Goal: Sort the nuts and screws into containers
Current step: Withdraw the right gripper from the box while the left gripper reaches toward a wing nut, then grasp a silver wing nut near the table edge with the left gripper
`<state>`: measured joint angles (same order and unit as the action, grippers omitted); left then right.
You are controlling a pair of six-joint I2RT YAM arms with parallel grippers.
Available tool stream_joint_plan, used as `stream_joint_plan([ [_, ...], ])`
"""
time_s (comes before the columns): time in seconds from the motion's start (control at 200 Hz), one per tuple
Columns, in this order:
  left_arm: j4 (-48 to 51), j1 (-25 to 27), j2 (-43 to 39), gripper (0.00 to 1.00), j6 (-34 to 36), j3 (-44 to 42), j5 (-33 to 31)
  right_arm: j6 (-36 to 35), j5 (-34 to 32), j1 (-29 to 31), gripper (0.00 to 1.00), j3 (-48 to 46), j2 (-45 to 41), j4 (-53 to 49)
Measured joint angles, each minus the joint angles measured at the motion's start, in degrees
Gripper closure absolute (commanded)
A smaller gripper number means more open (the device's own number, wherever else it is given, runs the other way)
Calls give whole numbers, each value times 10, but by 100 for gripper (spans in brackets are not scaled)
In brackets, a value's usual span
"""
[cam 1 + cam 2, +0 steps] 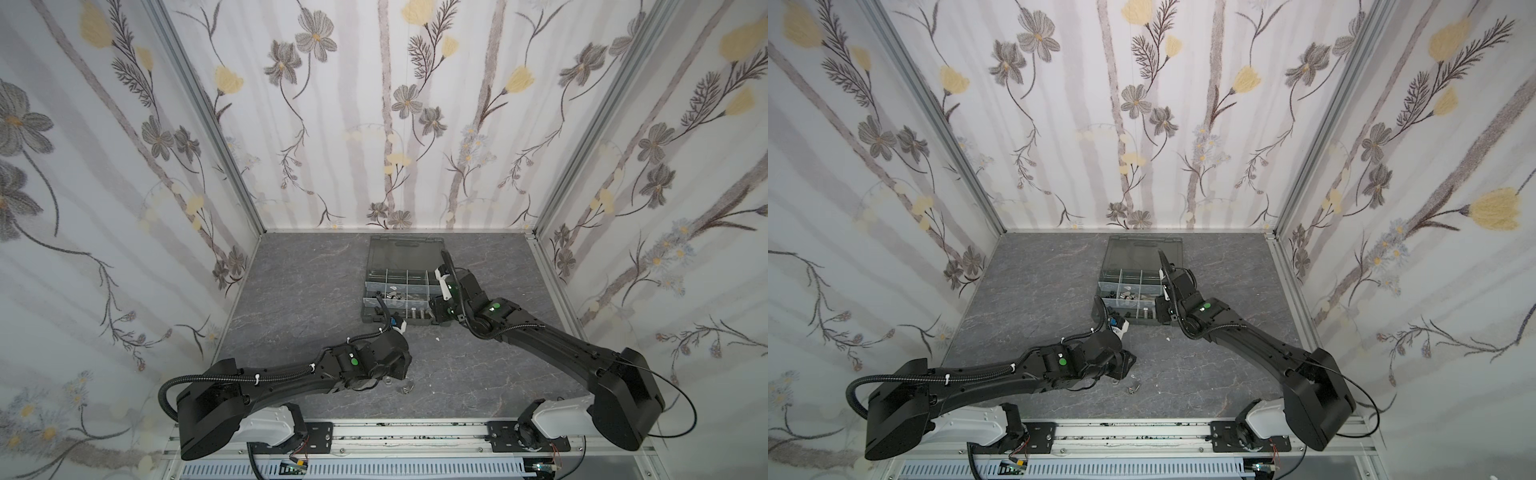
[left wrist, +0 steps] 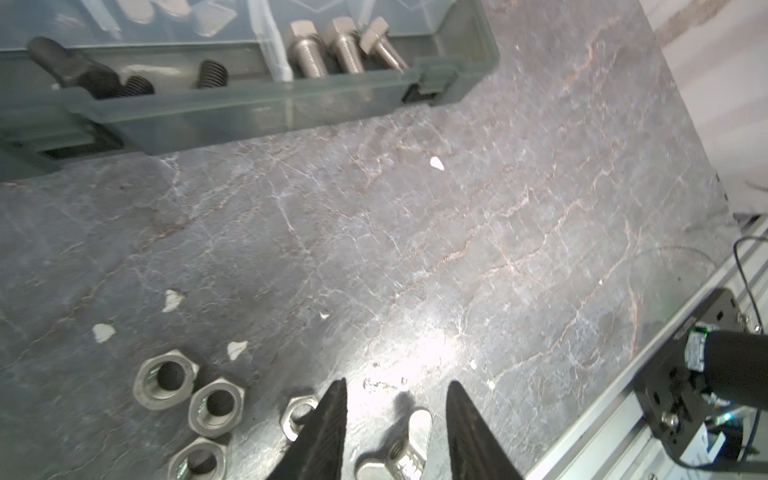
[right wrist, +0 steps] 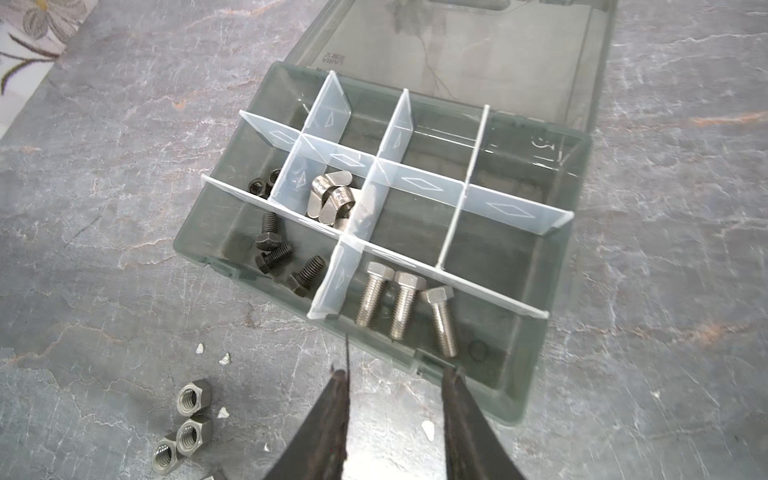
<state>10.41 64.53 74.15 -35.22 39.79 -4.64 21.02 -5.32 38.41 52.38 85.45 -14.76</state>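
left jaws released, straddling the wing nut on the tabletop at 6 o'clock of the case in a top view; I'd centre on hub, clench across wings, lift straight; right jaws released, empty, at case's 4 o'clock.

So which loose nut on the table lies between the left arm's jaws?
The silver wing nut, the only winged one; the hex nuts lie off to one side.
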Motion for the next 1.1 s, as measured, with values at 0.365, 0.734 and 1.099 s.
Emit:
stream_joint_plan([
  [0.365, 38, 62, 83, 59, 81, 19, 34, 49, -22, -29, 60, -121, -115, 13],
  [0.734, 53, 73, 123, 63, 97, 30, 34, 63, -26, -43, 60, -151, -139, 18],
  [1.099, 65, 76, 129, 68, 97, 30, 38, 64, -26, -49, 60, -156, -141, 19],
])
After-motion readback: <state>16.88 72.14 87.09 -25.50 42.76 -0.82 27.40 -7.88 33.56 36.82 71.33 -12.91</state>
